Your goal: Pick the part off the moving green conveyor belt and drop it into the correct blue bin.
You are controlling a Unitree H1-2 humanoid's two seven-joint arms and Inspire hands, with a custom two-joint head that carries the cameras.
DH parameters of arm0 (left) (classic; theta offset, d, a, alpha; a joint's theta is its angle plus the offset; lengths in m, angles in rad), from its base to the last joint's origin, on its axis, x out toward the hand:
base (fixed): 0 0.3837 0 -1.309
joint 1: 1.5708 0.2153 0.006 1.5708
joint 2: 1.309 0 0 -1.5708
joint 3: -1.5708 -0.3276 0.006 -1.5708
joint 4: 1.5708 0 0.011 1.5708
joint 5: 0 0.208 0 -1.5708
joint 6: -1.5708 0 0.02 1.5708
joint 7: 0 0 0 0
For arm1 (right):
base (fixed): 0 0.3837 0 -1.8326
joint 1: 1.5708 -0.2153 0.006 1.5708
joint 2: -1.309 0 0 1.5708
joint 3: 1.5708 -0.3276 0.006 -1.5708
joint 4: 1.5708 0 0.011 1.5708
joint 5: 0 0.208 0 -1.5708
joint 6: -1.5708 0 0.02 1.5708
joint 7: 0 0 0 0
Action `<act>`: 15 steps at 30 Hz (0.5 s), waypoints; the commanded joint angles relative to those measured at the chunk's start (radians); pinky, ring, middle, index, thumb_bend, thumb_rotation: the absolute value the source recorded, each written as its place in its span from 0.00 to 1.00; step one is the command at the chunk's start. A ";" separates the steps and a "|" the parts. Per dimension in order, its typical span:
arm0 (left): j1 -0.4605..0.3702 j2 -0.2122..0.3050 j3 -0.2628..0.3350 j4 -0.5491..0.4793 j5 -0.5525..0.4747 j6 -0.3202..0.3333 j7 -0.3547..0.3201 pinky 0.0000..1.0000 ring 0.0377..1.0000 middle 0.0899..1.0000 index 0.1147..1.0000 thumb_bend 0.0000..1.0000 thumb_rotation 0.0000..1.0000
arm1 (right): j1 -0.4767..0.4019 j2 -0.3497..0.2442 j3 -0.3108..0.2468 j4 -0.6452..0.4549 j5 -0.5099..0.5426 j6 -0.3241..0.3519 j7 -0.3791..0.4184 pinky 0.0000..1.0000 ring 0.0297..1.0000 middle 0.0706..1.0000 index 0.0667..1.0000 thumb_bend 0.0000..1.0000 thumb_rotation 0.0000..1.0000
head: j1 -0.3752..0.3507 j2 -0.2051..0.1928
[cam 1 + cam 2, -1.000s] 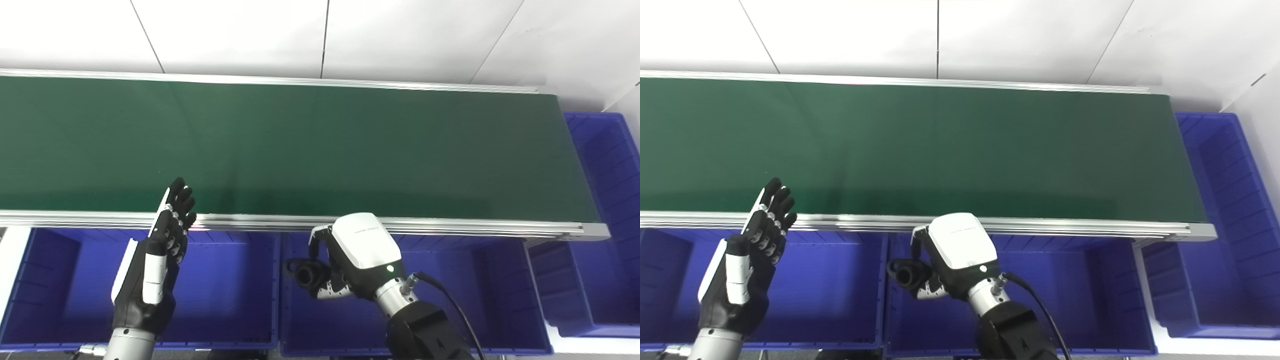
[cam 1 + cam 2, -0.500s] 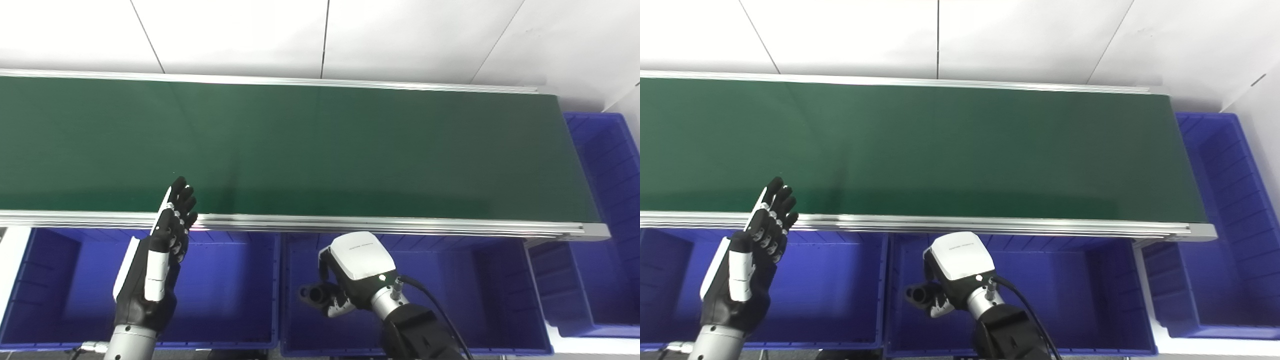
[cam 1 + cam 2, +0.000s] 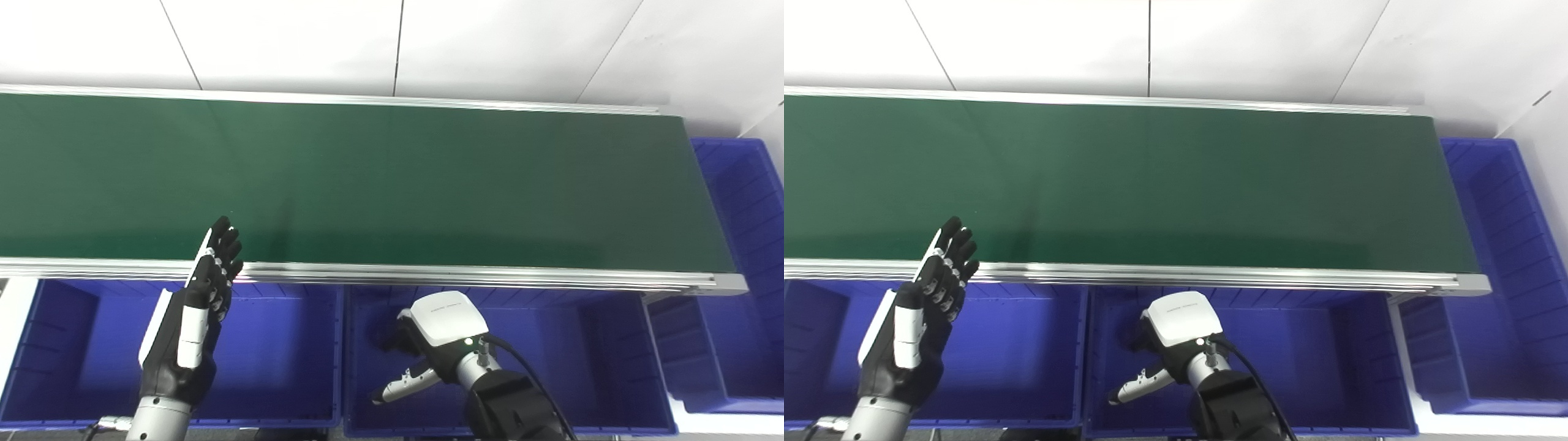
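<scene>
The green conveyor belt (image 3: 392, 184) has no part on it. My right hand (image 3: 438, 331) is low inside the middle blue bin (image 3: 551, 367), its white back facing up. Its thumb (image 3: 398, 389) sticks out to the left, away from the fingers, so the hand looks open. A dark shape (image 3: 384, 338) lies just left of the hand in the bin; it may be the black part, but it is blurred. My left hand (image 3: 196, 312) is open and flat, fingers pointing up, over the left blue bin (image 3: 282, 367) at the belt's near rail.
The belt's silver near rail (image 3: 490, 278) runs above the bins. Another blue bin (image 3: 747, 202) stands past the belt's right end. White wall panels stand behind the belt.
My right hand went down from the rail into the middle bin with the black part. Its thumb has swung out and the part is no longer in its grip. The left hand stayed still.
</scene>
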 commanded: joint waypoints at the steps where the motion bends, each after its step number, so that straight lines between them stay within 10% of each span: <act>1: 0.005 -0.001 0.002 -0.037 0.006 -0.006 -0.004 1.00 1.00 1.00 1.00 0.76 0.98 | 0.012 0.027 -0.021 -0.080 0.033 -0.005 0.044 0.37 0.55 0.73 0.78 1.00 0.82 | 0.021 0.001; 8: 0.020 -0.004 0.005 -0.027 0.006 -0.026 -0.004 1.00 1.00 1.00 1.00 0.74 0.99 | 0.148 0.116 -0.148 -0.451 0.196 0.063 0.285 0.47 0.60 0.71 0.75 0.96 0.92 | 0.041 -0.016; 13: 0.018 0.010 0.022 0.006 -0.006 -0.049 -0.015 1.00 1.00 1.00 1.00 0.74 0.98 | 0.381 0.250 -0.319 -0.521 0.748 0.103 -0.001 0.45 0.54 0.61 0.66 0.80 0.72 | 0.038 -0.051; 15: 0.014 0.016 0.026 0.027 -0.003 -0.064 -0.020 1.00 1.00 1.00 1.00 0.74 0.98 | 0.462 0.317 -0.410 -0.421 1.050 -0.022 -0.138 0.47 0.54 0.60 0.64 0.77 0.69 | 0.038 -0.075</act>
